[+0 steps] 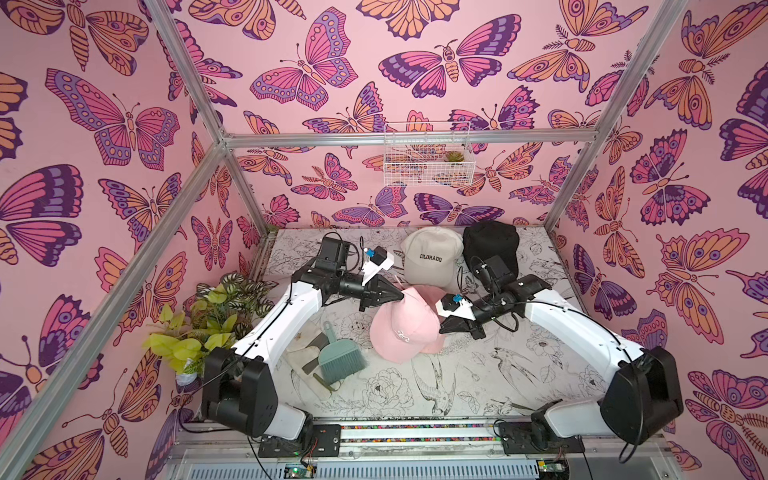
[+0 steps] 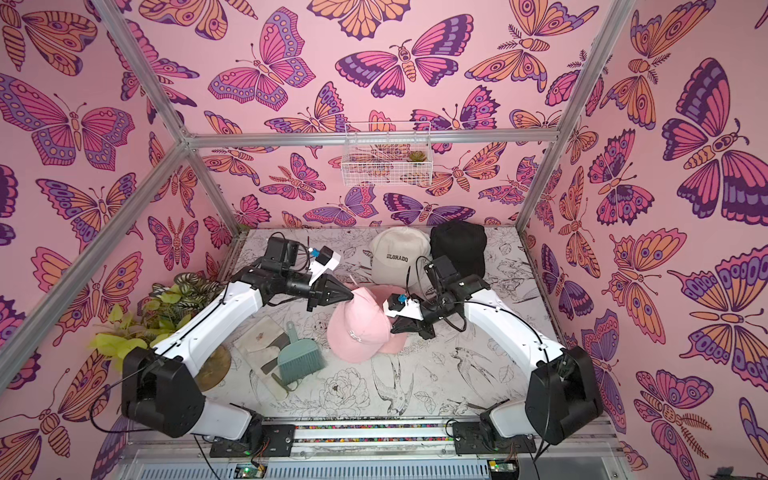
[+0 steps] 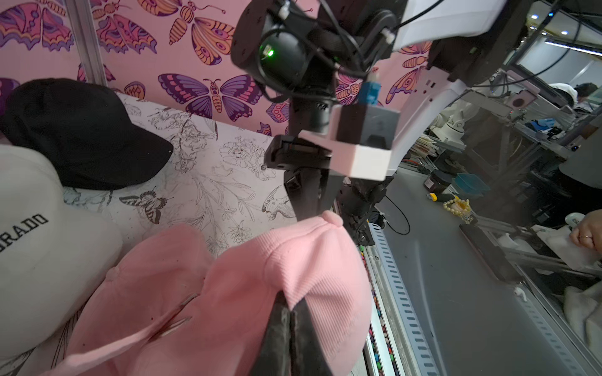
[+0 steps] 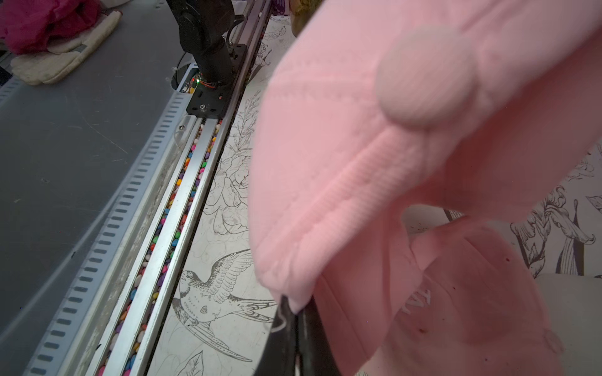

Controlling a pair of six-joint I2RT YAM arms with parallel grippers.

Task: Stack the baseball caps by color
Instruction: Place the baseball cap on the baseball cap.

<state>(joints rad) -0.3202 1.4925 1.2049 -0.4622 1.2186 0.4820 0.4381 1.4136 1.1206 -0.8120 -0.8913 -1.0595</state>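
A pink baseball cap (image 1: pixel 399 332) hangs lifted at mid-table, held from both sides. My left gripper (image 1: pixel 402 296) is shut on a fold of its ribbed crown (image 3: pixel 309 260); the tips (image 3: pixel 291 306) pinch the fabric. My right gripper (image 1: pixel 441 328) is shut on that cap's lower edge (image 4: pixel 325 195), the fabric caught between the tips (image 4: pixel 297 311). A second pink cap (image 3: pixel 156 276) lies under it on the table, its white monogram (image 4: pixel 420 301) showing. Behind sit a cream "COLORADO" cap (image 1: pixel 430 255) and a black cap (image 1: pixel 490 245), also seen in a top view (image 2: pixel 457 245).
A teal hand brush (image 1: pixel 343 357) lies on a pale glove (image 1: pixel 297 353) left of the pink caps. A leafy plant (image 1: pixel 208 320) fills the left edge by the left arm. A white wire basket (image 1: pixel 428 153) hangs on the back wall. The table's front rail (image 4: pixel 182 195) runs near the right gripper.
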